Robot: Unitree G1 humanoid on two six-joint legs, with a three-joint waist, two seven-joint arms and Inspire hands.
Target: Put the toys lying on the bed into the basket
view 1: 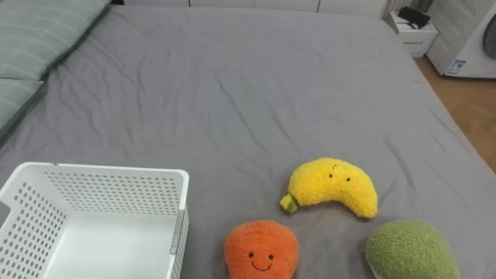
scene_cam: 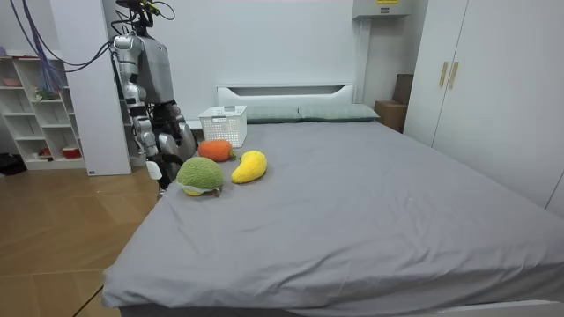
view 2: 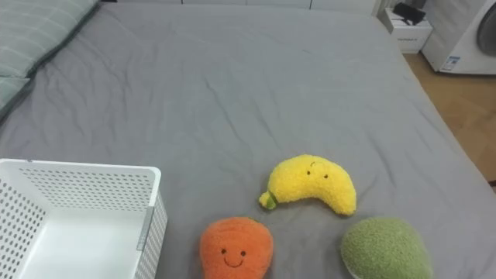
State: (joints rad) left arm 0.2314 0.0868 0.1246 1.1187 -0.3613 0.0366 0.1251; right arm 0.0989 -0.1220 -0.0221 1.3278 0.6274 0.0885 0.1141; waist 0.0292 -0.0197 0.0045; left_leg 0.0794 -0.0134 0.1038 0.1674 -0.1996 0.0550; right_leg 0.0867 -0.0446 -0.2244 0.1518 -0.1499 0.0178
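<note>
Toys, three, all lying on the gray bed on the side nearest the robot. Yellow banana toy w/ a small face is curved, its green stem end pointing to the robot's L. Orange toy w/ a smile lies closer to the robot & a bit L of the banana, near it but apart. Green toy, fuzzy & round, lies at the R, just below the banana's R end; can't tell if they touch.

White basket w/ perforated walls stands on the sheet L of the orange toy, just beside it. Striped pillows lie at the far L, at the head of the bed. Past the far R corner are a small white nightstand & wood floor.

In the room view the robot stands upright on the floor at the bed's side, at the room view's L, w/ the toys right in front of it. Both arms hang low by the mattress edge: R hand nearer the camera, L hand behind the green toy. Open or closed: can't tell for either; neither holds a toy. A white shelf unit stands behind the robot & a wardrobe at the room view's R.
</note>
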